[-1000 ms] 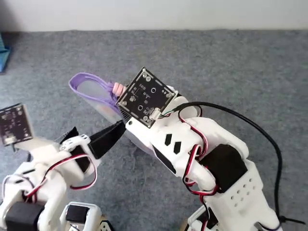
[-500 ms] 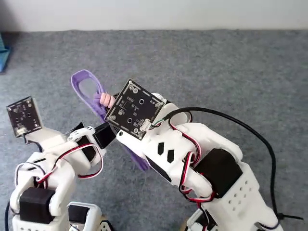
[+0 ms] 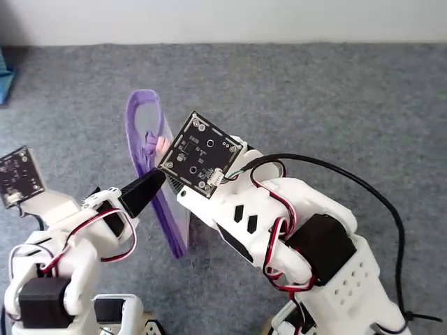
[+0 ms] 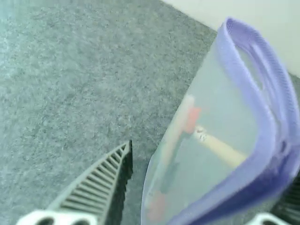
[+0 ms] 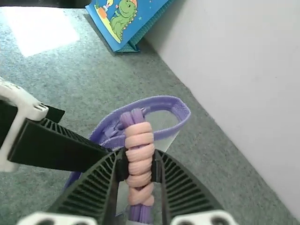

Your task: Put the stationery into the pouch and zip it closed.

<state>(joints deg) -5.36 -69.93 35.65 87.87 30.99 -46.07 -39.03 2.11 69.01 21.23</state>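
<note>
A translucent pouch [image 3: 155, 188] with purple edging hangs from my right gripper above the grey carpet, its handle loop [image 3: 142, 112] pointing away from the arms. Pens and other stationery [image 4: 206, 140] show through its wall. My right gripper [image 5: 138, 158] is shut on the pink braided zipper pull [image 5: 138, 145] at the loop end of the pouch [image 5: 159, 112]. The pull [image 3: 158, 143] peeks out beside the right wrist's board [image 3: 199, 155]. My left gripper [image 4: 206, 180] is open with the pouch's lower part between its jaws. Its ribbed black finger [image 3: 143, 192] lies against the pouch's side.
A blue bag with a dinosaur print [image 5: 126, 18] leans at the wall, far off to the left. A pale wall [image 3: 223, 21] borders the carpet at the back. Open carpet [image 3: 335, 98] stretches to the right of the pouch. A black cable [image 3: 363, 188] arcs over the right arm.
The pouch has swung from hanging slanted to hanging more upright, its loop now pointing away. The right wrist shifted slightly with the pull. The left wrist board dropped lower and leftward.
</note>
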